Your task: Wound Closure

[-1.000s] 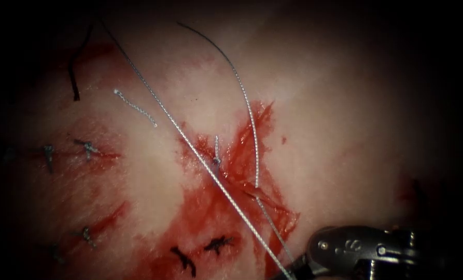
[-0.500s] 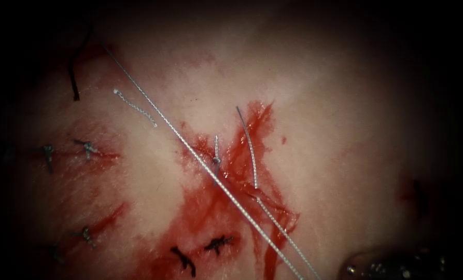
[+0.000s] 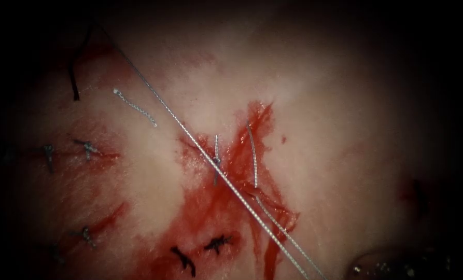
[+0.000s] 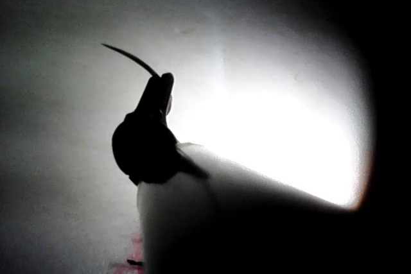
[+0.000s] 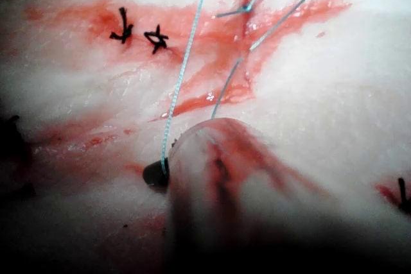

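The left arm's tool (image 4: 160, 91) has its fingers closed on the needle (image 4: 131, 57) near one end, its curve held clear of the tissue (image 3: 345, 129). Across the cut (image 3: 241, 171), a taut thread (image 3: 200, 148) runs diagonally from upper left to lower right. There the right arm's tool (image 5: 157, 172) has its fingers closed on that thread.

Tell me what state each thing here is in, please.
Left tool: jaws shut on the needle near one end.
Needle: out of the tissue.
Right tool: jaws shut on the thread.
Thread: taut, running through the cut.
Cut: partly open, wet with red fluid.
Dark stitches: tied.
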`<state>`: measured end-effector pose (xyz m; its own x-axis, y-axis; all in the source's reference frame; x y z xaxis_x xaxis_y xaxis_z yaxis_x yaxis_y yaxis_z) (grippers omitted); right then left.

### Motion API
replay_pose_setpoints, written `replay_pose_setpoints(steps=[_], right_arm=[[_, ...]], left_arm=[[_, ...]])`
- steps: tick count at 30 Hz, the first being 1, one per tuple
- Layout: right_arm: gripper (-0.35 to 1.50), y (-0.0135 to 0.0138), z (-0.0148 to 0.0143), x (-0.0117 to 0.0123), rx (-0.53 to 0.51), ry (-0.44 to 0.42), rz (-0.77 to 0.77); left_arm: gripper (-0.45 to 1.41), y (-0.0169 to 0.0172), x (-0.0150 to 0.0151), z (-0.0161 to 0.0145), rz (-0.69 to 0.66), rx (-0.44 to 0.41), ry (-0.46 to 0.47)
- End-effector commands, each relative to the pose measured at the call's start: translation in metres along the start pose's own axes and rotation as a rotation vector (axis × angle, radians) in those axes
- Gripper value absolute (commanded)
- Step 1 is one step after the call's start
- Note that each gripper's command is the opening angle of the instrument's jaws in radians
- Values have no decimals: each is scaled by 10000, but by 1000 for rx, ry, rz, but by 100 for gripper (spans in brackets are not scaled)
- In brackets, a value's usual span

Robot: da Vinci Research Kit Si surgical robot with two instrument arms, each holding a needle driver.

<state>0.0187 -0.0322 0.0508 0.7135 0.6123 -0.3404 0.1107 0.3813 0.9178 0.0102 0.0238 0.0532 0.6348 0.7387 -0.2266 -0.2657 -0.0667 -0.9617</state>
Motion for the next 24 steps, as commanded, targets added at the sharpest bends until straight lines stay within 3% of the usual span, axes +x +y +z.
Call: replay_pose_setpoints(steps=[1, 8, 10, 13, 14, 15, 16, 17, 18, 20, 22, 24], right_arm=[[-35, -4, -2, -12, -11, -38, 34], [-35, -6, -1, -21, 9, -76, 61], [-35, -2, -1, -15, -8, -49, 66], [-35, 10, -3, 9, -104, 86, -128], [-18, 25, -16, 49, -209, 196, -226], [12, 30, -22, 62, -251, 228, -274], [58, 39, -43, 92, -369, 303, -354], [68, 42, -52, 101, -411, 334, -364], [71, 45, -66, 112, -476, 383, -370], [61, 51, -107, 128, -659, 508, -324], [69, 52, -134, 128, -772, 567, -267], [66, 55, -150, 127, -838, 599, -228]], left_arm=[[-45, -7, 0, 2, 2, 2, -1], [-45, -8, 12, -5, -17, 18, 10], [-45, -7, 10, -3, -18, 11, 8], [-45, 0, -9, 8, -41, -37, -36], [-45, 10, -44, 28, -34, -87, -120], [-45, 14, -58, 36, -27, -103, -141], [-45, 23, -93, 54, -15, -172, -200], [-45, 28, -109, 61, -13, -210, -230], [-45, 32, -125, 68, -13, -253, -268], [-45, 54, -196, 95, 161, -432, -376], [-45, 75, -242, 103, 333, -475, -497], [-45, 92, -264, 106, 459, -525, -558]])
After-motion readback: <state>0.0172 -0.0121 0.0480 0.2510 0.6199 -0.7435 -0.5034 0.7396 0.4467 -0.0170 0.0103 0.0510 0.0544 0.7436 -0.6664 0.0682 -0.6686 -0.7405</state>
